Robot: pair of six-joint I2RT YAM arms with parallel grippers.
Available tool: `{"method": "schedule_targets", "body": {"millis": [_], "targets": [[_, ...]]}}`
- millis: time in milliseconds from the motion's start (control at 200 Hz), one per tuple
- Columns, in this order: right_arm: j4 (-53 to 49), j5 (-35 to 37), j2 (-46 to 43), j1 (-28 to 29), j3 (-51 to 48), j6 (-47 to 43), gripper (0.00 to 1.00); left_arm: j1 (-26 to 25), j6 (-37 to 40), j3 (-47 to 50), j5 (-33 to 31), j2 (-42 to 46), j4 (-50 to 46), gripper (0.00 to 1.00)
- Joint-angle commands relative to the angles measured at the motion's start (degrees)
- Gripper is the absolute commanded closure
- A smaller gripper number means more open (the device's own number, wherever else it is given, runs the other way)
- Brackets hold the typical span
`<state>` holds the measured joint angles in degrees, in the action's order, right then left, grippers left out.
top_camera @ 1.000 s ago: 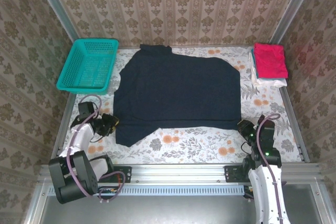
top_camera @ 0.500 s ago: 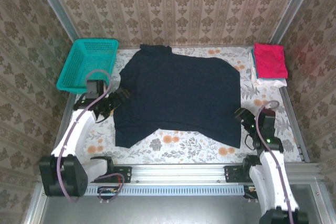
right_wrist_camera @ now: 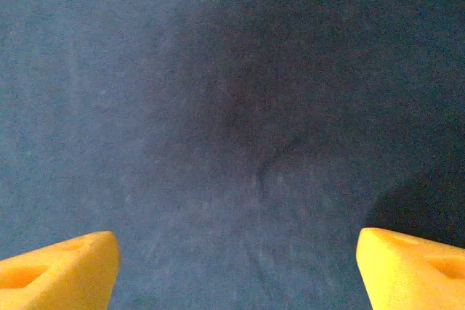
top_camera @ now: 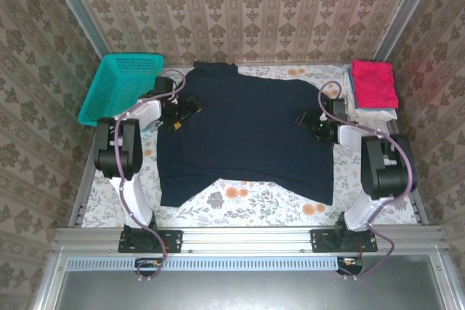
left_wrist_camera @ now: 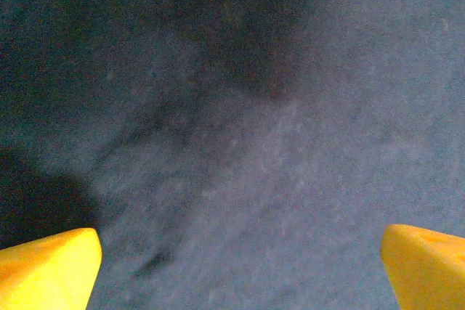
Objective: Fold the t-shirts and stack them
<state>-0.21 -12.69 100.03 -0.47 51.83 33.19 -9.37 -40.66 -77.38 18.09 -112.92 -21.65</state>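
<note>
Spread wide and gripping nothing, the left hand [top_camera: 183,108] hangs over the upper left part of a large dark navy t-shirt [top_camera: 247,139] of soft, almost black cloth. In the left wrist view its two yellow wedge-shaped fingertips [left_wrist_camera: 47,270] sit at opposite bottom corners with bare navy cloth between them. Beneath this hand the fabric shows a fine, slightly fuzzy weave, a shallow crease and soft shadows. Whether the tips touch the cloth cannot be told.

Over the shirt's upper right part, the right hand [top_camera: 306,120] is likewise opened wide and empty. Its yellow pads [right_wrist_camera: 410,270] are matte, each with a faint hollow in its face, and the cloth between them lies flat apart from one short curved wrinkle.

The navy shirt is spread flat on the desk [top_camera: 254,205], which has a pale floral covering. The collar lies beyond both hands and the uneven hem on their near side.

Outward from the right hand, past its wrist, a magenta-pink t-shirt [top_camera: 374,83] folded into a rectangle rests on a white folded t-shirt [top_camera: 352,101], whose edges show around it. Outward from the left hand, just behind its wrist, stands a teal plastic mesh basket [top_camera: 120,91], rectangular with sloped perforated walls.
</note>
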Motion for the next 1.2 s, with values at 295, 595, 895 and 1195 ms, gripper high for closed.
{"method": "schedule_targets", "body": {"millis": [295,595,895,1195], "targets": [[-8.6,-4.9,17.8,-2.8,19.6,2.2,0.11,1.1,-2.1,-9.7,4.6,-9.5,-1.1,0.00],[-4.2,-3.1,3.2,-2.0,15.5,-4.5,0.00,0.2,0.0,-4.7,3.4,2.4,1.2,0.00],[-5.6,2.8,-19.5,-1.4,2.5,-11.2,0.00,-2.5,-0.2,14.4,-9.9,27.6,-6.1,0.00],[-13.4,4.0,-36.9,3.4,-7.9,-14.4,0.01,-1.5,-13.4,34.9,-13.6,48.3,-15.6,0.27]]}}
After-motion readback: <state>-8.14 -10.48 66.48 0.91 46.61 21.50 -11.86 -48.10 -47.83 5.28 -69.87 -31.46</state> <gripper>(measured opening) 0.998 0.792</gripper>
